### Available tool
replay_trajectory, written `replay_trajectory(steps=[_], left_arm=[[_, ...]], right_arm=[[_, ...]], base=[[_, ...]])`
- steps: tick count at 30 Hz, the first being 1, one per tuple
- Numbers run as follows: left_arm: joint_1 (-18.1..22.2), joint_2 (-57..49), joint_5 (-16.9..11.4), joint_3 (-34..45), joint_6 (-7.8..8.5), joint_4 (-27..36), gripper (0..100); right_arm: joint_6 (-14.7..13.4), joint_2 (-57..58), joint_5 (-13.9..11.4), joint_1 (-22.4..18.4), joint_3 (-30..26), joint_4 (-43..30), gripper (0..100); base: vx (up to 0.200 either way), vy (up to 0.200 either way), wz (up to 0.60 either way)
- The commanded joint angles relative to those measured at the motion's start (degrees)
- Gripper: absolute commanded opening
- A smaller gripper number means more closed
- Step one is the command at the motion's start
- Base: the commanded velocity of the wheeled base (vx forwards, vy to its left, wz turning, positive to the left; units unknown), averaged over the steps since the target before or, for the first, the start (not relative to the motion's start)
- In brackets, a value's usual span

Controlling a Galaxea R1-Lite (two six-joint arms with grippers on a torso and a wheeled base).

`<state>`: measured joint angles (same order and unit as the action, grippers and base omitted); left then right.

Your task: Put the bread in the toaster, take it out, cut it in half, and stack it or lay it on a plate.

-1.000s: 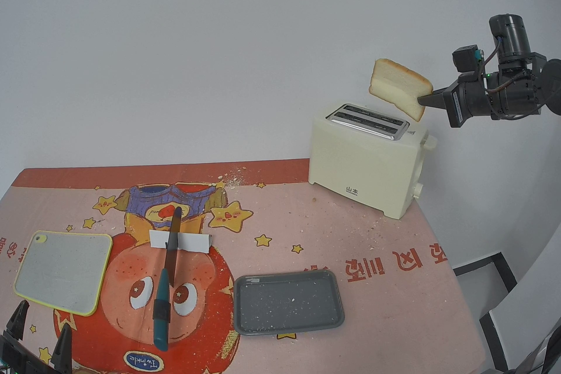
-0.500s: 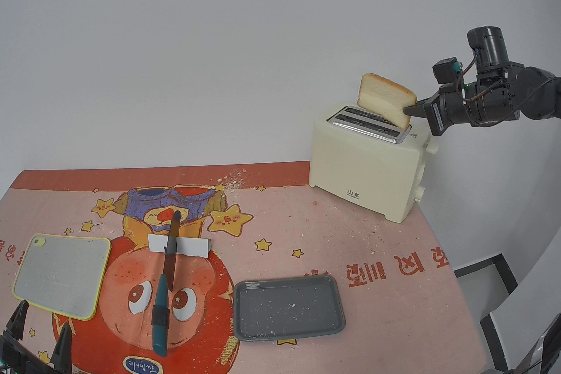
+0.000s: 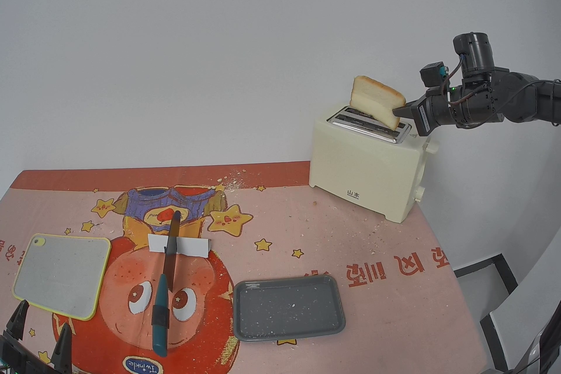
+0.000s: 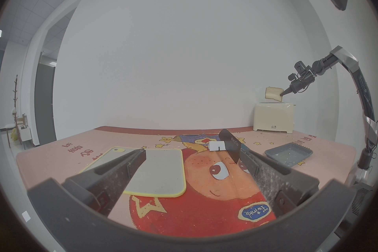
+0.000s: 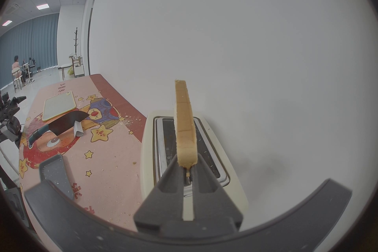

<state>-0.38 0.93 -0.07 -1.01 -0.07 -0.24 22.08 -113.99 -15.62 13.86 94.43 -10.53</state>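
Starting nearest, the left jaws stood spread wide and empty, low over the near edge of the bench (image 3: 362, 241), just short of the green-rimmed cutting board (image 3: 61, 274). Beyond lay the knife (image 3: 163, 287), untouched, and the grey tray (image 3: 292, 305), bare but for crumbs. Farthest off, the right jaws were clenched on a lower corner of the bread slice (image 3: 376, 99), nearly shut across its thickness. Over the past second that arm had brought the slice down and inward, from well above the toaster (image 3: 365, 170) to just over its slots. The slice stood on edge, in line with the slots but not yet entered. Assessment: insertion under way, with toasting, cutting and plating all outstanding.
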Motion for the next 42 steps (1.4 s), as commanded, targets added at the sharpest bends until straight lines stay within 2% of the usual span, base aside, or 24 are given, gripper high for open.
replay_trajectory(steps=[1,6,42], left_arm=[[0.03,-0.22,-0.01,1.01,-0.01,-0.02,100],[0.03,-0.22,-0.01,1.01,-0.01,-0.02,100],[0.03,-0.22,-0.01,1.01,-0.10,-0.02,100]], right_arm=[[-0.02,-0.09,-0.12,0.38,-0.39,-0.10,0],[0.07,0.18,-0.12,0.47,-1.97,-0.10,0],[0.60,-1.41,0.24,0.20,-1.88,-0.01,0]], base=[[0.000,0.000,0.00],[0.000,0.000,0.00],[0.000,0.000,0.00]])
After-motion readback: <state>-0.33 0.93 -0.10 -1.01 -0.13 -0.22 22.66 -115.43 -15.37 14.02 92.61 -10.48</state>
